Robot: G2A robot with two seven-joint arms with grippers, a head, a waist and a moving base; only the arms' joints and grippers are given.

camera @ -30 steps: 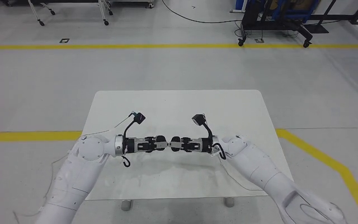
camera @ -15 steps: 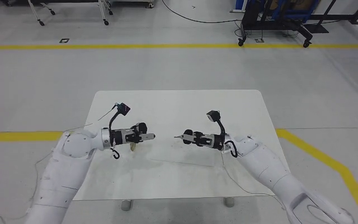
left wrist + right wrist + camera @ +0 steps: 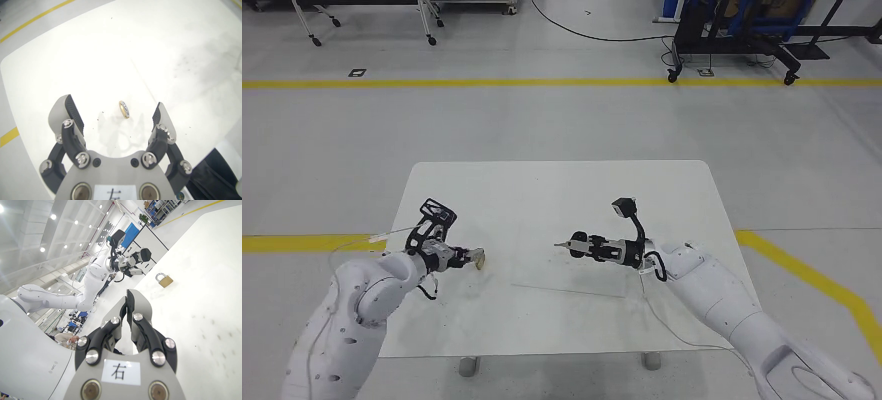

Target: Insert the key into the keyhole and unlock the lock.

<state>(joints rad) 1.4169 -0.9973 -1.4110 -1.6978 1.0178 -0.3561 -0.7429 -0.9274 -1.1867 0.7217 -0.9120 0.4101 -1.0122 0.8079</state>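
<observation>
White counter [image 3: 642, 200] bears the padlock [image 3: 479, 260] lying loose at near left, just ahead of the wide-spread left claw [image 3: 468, 256]. Mid-counter the right claw [image 3: 564, 243] is pinched closed; whether on the key I cannot tell. An off-centre squeeze could skid the padlock away.

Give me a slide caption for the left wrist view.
Open left end effector faces the padlock on the white table.

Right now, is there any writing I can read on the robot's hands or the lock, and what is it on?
"左", cut by the picture's edge: white label on the left gripper.
"右": white label on the right gripper.
On the lock: any marks too small to read.
</observation>
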